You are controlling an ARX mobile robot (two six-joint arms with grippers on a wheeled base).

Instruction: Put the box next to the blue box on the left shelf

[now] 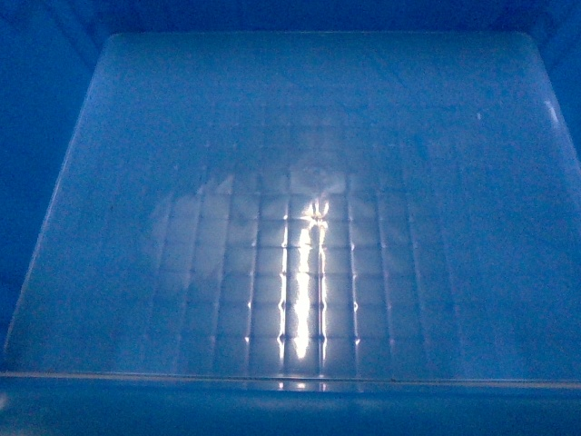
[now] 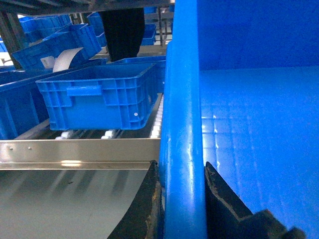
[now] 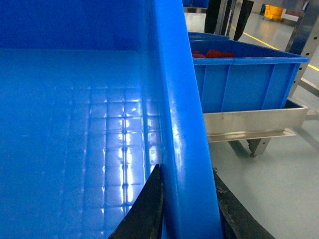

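You have no readable text, label, brand, number or sign in any view. The small white spot on the blue crate (image 2: 94, 102) resting on the roller shelf (image 2: 79, 149) is too small for you to make out as anything legible.

Below and left of the left pincer (image 2: 182, 172), smooth grey floor (image 2: 60, 204) with a dull sheen and soft streaks of reflected light. Far beyond and up-left, stacked bright-blue plastic crates (image 2: 50, 37), with a curled white sheet (image 2: 67, 57) in front of them. Straight beyond, a dark hanging shape (image 2: 122, 30), too shadowed to identify.

Right of the right pincer (image 3: 185, 174), pale grey-green polished floor (image 3: 279, 194). Beyond and to the right, a brushed steel rack (image 3: 254, 122) on short legs, carrying a blue ribbed crate (image 3: 244, 82) with red items inside. Further back, a yellow painted floor line (image 3: 259, 40), a grey metal upright (image 3: 306, 35) and a blurred yellow object (image 3: 274, 10). Even, bright daylight-like lighting.
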